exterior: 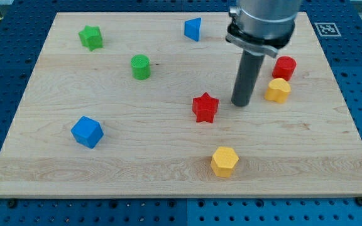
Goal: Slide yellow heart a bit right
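Note:
The yellow heart [278, 90] lies at the view's right, just below a red cylinder-like block [285, 66]. My tip [241, 103] rests on the board just left of the yellow heart, with a small gap between them. A red star [205, 107] lies just left of the tip. The rod comes down from the arm's grey housing [263, 22] at the view's top.
A yellow hexagon [224, 161] lies near the view's bottom. A blue cube [87, 132] is at the lower left. A green cylinder [141, 66] and a green star [91, 37] are at the upper left. A blue triangular block [193, 29] is at the top. The wooden board [168, 182] ends well off to the heart's right.

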